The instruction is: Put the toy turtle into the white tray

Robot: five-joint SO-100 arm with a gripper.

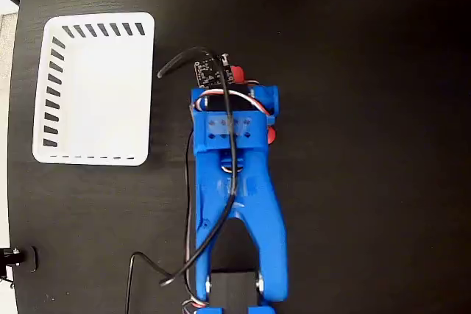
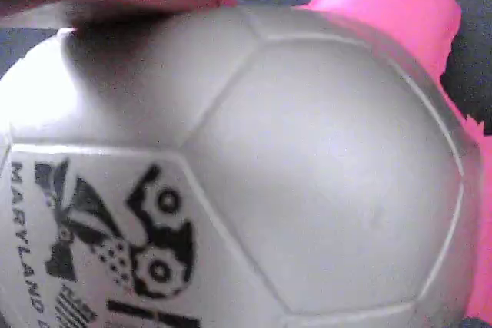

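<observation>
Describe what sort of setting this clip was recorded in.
Probably a tabletop robot test bench: a black table bearing only a blue arm with loose wiring, a white tray and a toy turtle.

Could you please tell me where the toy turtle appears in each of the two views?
Fixed view: the toy turtle is mostly hidden under the blue arm, centre; only red bits peek out.
Wrist view: its printed shell fills the frame.
Shared landmark: the turtle's red-pink parts; the white tray shows only in the fixed view.

Even bright overhead light, fixed view sharp, wrist view soft and blurred, toy turtle (image 2: 254,182) shell glossy
</observation>
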